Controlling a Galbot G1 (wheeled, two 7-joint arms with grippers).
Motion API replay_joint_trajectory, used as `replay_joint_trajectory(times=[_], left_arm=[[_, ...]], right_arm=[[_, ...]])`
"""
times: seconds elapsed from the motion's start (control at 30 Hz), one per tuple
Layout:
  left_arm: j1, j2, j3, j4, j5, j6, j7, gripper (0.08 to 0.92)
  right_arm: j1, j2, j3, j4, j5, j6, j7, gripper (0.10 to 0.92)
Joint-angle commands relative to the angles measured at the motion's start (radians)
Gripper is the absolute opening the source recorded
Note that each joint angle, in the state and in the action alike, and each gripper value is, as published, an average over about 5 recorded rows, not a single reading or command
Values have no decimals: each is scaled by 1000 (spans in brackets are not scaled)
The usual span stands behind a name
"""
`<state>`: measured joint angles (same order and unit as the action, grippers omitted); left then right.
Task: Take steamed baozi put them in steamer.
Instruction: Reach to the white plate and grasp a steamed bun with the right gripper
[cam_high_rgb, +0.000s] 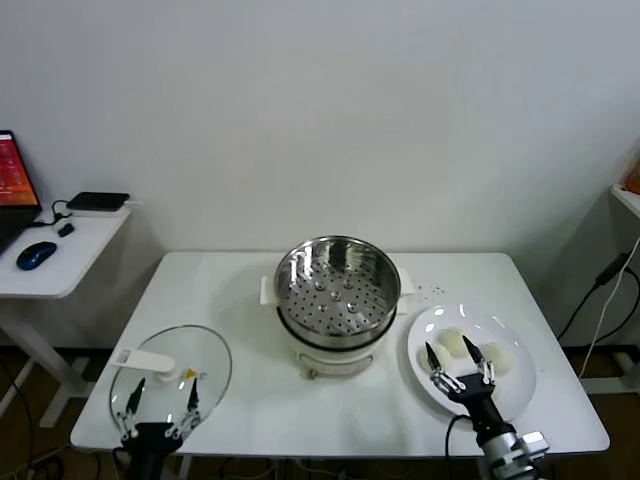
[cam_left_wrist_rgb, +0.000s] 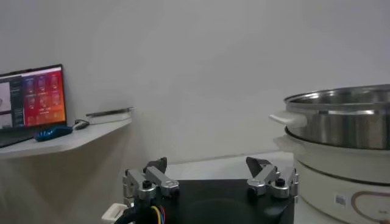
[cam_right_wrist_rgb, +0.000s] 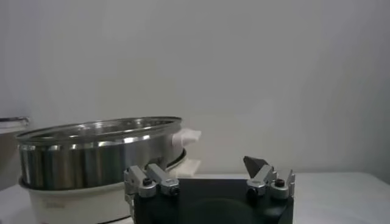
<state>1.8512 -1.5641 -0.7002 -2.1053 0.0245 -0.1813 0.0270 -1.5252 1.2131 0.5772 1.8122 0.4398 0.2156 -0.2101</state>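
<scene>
The steamer (cam_high_rgb: 337, 290), a shiny perforated steel basket on a cream pot base, stands mid-table with nothing in it. It also shows in the left wrist view (cam_left_wrist_rgb: 344, 125) and the right wrist view (cam_right_wrist_rgb: 97, 152). Off-white baozi (cam_high_rgb: 452, 343) lie on a white plate (cam_high_rgb: 520, 395) to its right; another bun (cam_high_rgb: 498, 360) lies beside the first. My right gripper (cam_high_rgb: 455, 356) (cam_right_wrist_rgb: 204, 169) is open and empty, held level well above the plate. My left gripper (cam_high_rgb: 163, 392) (cam_left_wrist_rgb: 207, 167) is open and empty over the glass lid at the front left.
A round glass lid (cam_high_rgb: 215, 365) with a white handle (cam_high_rgb: 145, 357) lies at the table's front left. A side desk (cam_high_rgb: 60, 270) with a laptop and a blue mouse stands far left. Cables hang at the right. The table's front edge is close to both grippers.
</scene>
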Motion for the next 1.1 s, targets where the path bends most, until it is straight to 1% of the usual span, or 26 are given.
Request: replay_joint_trajectory(times=[0.03, 0.2, 0.3, 0.4, 0.63, 0.83, 0.97, 1.1], left_arm=[[-3, 2, 1, -1, -1, 1, 1, 823], [-10, 2, 5, -1, -1, 6, 2, 823], [-17, 4, 9, -2, 0, 10, 2, 823], [-21, 5, 13, -2, 1, 12, 2, 823], [-23, 5, 17, 4, 1, 9, 2, 823], [-26, 7, 13, 4, -2, 9, 4, 823], [-32, 6, 14, 4, -1, 12, 4, 823], [-34, 8, 16, 0, -1, 14, 5, 823]], right_arm=[[47, -48, 23, -8, 10, -31, -7, 823], [137, -117, 54, -38, 15, -80, -15, 823], [202, -196, 63, -83, -4, -109, -75, 823], [270, -292, 57, -136, -16, -162, -178, 823], [487, -529, -73, -271, -82, -292, -495, 823], [734, -670, -274, -401, -170, -323, -756, 823], [902, -754, -468, -468, -188, -313, -853, 823], [1018, -811, -636, -490, -202, -296, -900, 823]])
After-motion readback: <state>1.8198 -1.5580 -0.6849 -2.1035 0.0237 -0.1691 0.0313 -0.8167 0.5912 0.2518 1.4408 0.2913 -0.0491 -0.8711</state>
